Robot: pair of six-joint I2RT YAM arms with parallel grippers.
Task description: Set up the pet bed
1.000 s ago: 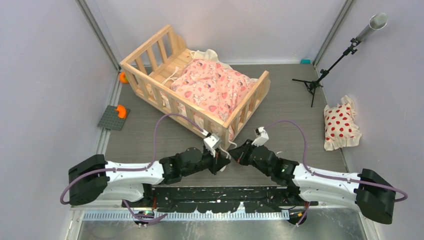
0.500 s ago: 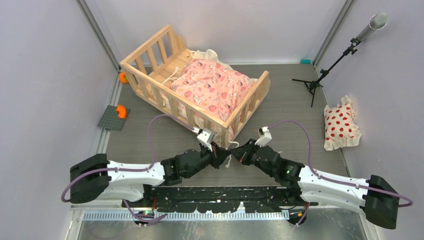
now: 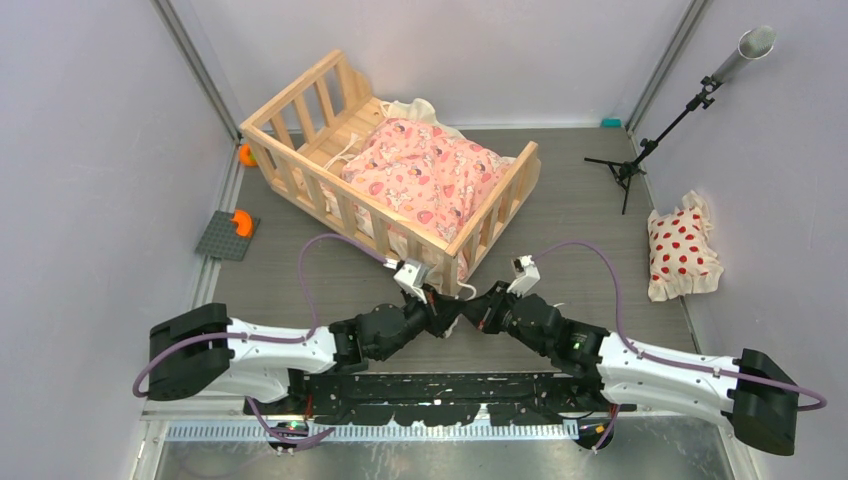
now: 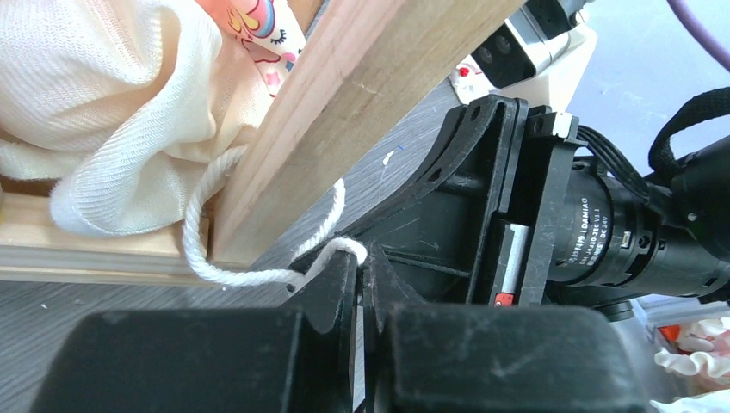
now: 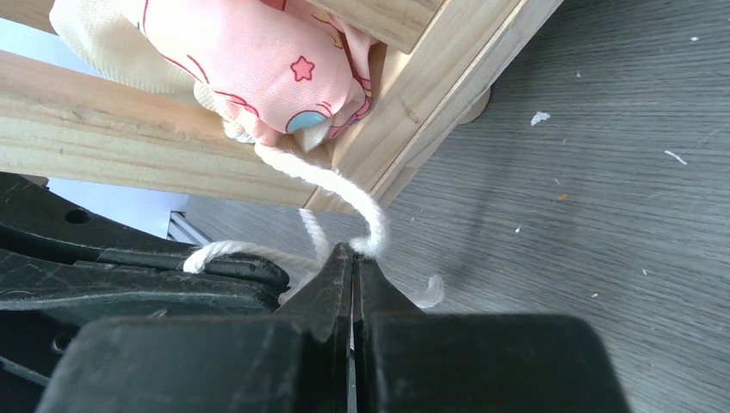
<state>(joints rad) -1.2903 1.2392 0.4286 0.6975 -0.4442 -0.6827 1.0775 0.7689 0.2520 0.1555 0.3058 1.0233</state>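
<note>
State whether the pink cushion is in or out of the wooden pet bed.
In: the pink cushion lies inside the rails of the pet bed, on its base.

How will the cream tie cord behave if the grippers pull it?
Probably floppy: the cord curls loosely between the pet bed and the left gripper and right gripper, both shut on it. Likely light; thin, so it may slip.

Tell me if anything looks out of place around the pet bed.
The dotted pillow lies by the right wall, outside the bed. The cushion is bunched toward the bed's right end, leaving planks bare at the left. The left gripper and right gripper each pinch a tie at the near corner.
</note>
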